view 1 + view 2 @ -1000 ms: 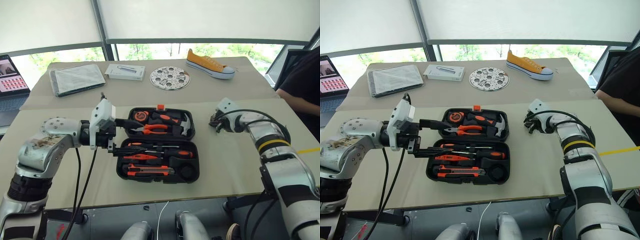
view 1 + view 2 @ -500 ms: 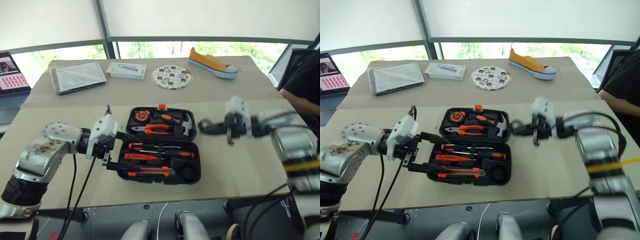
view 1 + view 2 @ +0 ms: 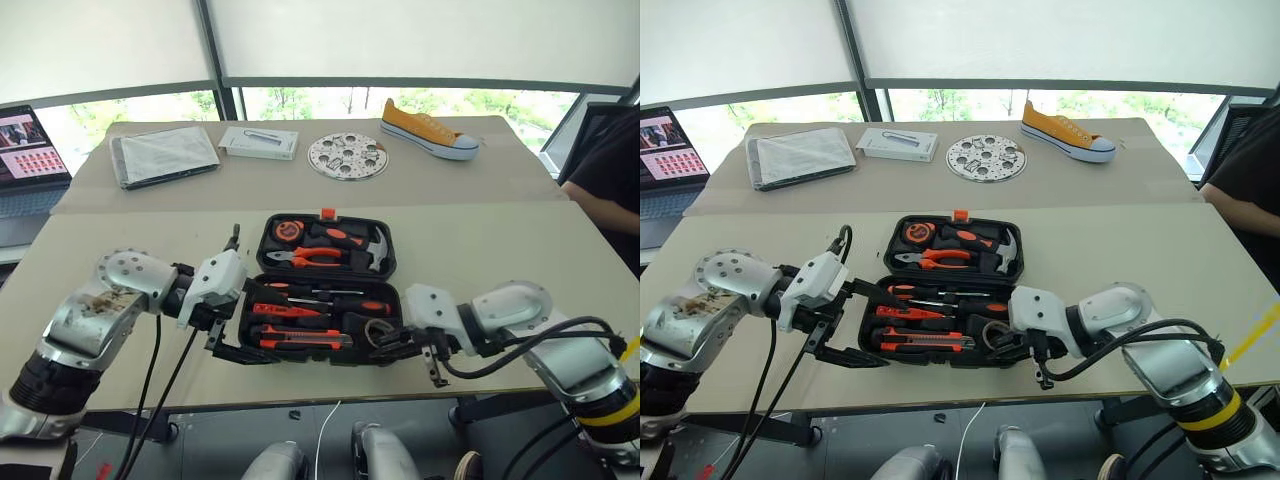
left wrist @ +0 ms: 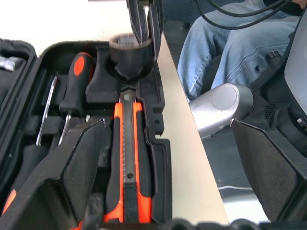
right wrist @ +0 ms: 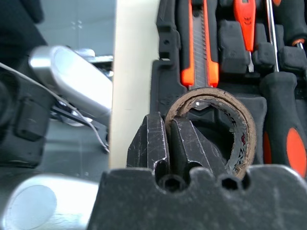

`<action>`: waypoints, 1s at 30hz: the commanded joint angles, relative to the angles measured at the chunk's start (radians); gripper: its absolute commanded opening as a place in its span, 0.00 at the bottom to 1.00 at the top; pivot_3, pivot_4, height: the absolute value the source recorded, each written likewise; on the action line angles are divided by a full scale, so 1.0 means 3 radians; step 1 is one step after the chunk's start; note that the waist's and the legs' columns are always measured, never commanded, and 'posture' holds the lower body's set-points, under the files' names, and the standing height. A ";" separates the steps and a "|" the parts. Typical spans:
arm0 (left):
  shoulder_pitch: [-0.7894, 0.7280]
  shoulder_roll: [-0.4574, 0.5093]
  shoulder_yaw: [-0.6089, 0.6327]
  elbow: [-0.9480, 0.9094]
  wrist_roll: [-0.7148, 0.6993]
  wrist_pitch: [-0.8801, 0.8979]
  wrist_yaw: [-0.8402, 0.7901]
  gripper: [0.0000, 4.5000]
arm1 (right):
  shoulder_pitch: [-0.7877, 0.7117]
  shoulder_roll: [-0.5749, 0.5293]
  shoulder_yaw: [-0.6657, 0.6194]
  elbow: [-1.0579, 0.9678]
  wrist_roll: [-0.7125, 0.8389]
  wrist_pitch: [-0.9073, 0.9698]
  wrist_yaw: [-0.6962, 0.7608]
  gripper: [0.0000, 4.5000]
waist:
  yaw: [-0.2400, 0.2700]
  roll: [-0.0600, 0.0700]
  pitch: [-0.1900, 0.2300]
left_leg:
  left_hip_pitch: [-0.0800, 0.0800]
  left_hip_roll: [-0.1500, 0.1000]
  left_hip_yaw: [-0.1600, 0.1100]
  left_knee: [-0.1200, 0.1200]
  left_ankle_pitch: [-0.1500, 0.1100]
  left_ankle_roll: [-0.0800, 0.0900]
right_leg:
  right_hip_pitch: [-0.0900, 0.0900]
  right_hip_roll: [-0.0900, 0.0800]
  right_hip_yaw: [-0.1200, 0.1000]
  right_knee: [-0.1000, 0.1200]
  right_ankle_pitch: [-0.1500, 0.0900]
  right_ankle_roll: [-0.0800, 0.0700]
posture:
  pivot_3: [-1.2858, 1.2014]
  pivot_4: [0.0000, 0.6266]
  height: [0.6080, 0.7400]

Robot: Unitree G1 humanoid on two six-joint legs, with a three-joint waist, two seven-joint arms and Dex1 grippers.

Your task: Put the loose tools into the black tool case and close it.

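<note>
Looking down from the head, the case [image 3: 325,290] lay open on the table [image 3: 480,240], pliers and hammer in its far half, screwdrivers [image 3: 335,303] and knife [image 3: 300,340] in the near half. The left pincer [image 3: 245,325] hung spread at the case's near left corner; the right pincer [image 3: 385,343] sat at the near right corner, pressed together on the tape roll [image 3: 377,332].

From the left wrist, the spread fingers [image 4: 79,170] straddled the case's near edge — the knife ran straight ahead toward the round recess.

From the right wrist, both fingers [image 5: 158,143] pinched the roll's wall, one inside the ring, one outside, above its recess.

The roll looked light but soft-walled, so a rim pinch suits it. The lid seemed stiff plastic, best pushed at its far edge.
</note>
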 commanded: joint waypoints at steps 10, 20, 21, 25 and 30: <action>-0.0149 0.0002 0.0025 -0.0060 -0.0019 0.0066 0.0062 1.00 | 0.0037 -0.0275 0.0002 -0.0236 0.0049 -0.0032 0.0237 0.79 | 0.0012 -0.0001 0.0000 | 0.0001 0.0001 -0.0001 -0.0004 0.0000 0.0000 | 0.0000 0.0001 0.0000 -0.0002 0.0000 0.0000 | 0.52 0.24 0.98; -0.0004 -0.0049 0.0140 0.0296 0.0167 -0.0098 0.0316 1.00 | -0.0103 -0.0110 -0.0598 -0.0088 0.0566 0.0343 0.0007 0.94 | 0.0012 0.0000 0.0000 | 0.0000 0.0003 0.0000 0.0000 0.0000 0.0000 | 0.0000 0.0001 0.0002 -0.0001 0.0000 -0.0001 | 0.52 0.24 0.98; 0.0074 -0.0041 0.0209 0.0405 0.0228 -0.0131 0.0428 1.00 | -0.0091 -0.0104 -0.0788 -0.0047 0.0682 0.0457 -0.0064 0.88 | 0.0012 -0.0001 0.0000 | 0.0000 0.0003 0.0000 0.0000 0.0000 0.0000 | 0.0000 0.0001 0.0002 0.0000 0.0000 -0.0001 | 0.52 0.24 0.98; 0.0418 -0.0010 0.0556 0.0737 0.0331 -0.0260 0.0741 1.00 | 0.0173 -0.0172 -0.1362 0.0137 0.0761 0.0510 -0.0306 0.62 | 0.0013 0.0000 0.0000 | 0.0001 0.0003 0.0000 -0.0006 0.0000 0.0000 | -0.0002 0.0004 0.0000 -0.0002 0.0000 -0.0001 | 0.52 0.24 0.98; 0.0564 0.0002 0.0656 0.1146 0.0553 -0.0569 0.0877 0.57 | 0.0463 -0.0188 -0.1541 0.0464 0.0553 0.0242 -0.0503 0.22 | 0.0029 0.0000 0.0000 | 0.0000 0.0000 0.0001 -0.0007 0.0000 0.0000 | -0.0003 0.0002 -0.0005 -0.0001 0.0000 0.0000 | 0.52 0.24 0.98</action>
